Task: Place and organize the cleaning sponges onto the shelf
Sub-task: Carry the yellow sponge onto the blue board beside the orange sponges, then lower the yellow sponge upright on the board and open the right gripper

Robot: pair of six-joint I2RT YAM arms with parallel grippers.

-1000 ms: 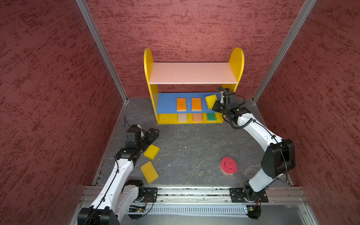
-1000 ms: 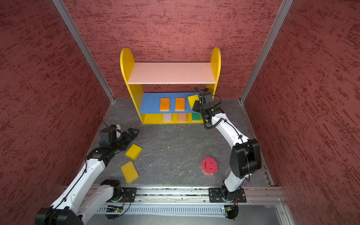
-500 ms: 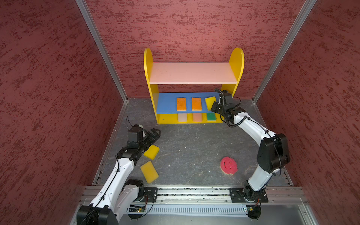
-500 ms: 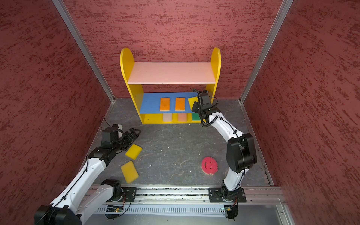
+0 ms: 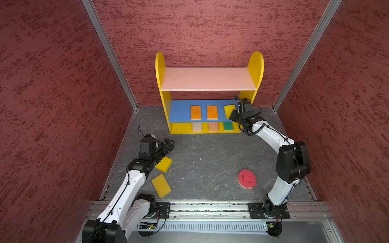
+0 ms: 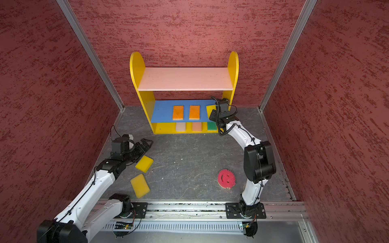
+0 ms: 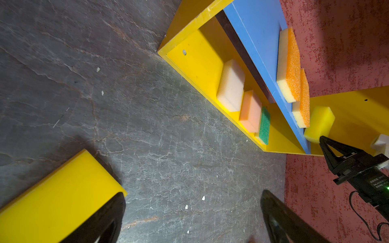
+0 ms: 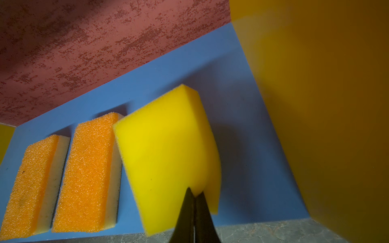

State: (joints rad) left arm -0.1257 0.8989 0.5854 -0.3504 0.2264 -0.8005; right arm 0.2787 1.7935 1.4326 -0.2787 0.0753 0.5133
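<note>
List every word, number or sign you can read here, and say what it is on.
The label on the right gripper: white print, too small and blurred to read.
The pink sponge: a smiley face, no letters.
Nothing else carries text.

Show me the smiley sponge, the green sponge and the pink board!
smiley sponge [image 5: 246,178]: in a top view, middle of its face.
green sponge [image 5: 228,125]: in a top view, its visible green top.
pink board [image 5: 207,79]: in a top view, bare middle.
</note>
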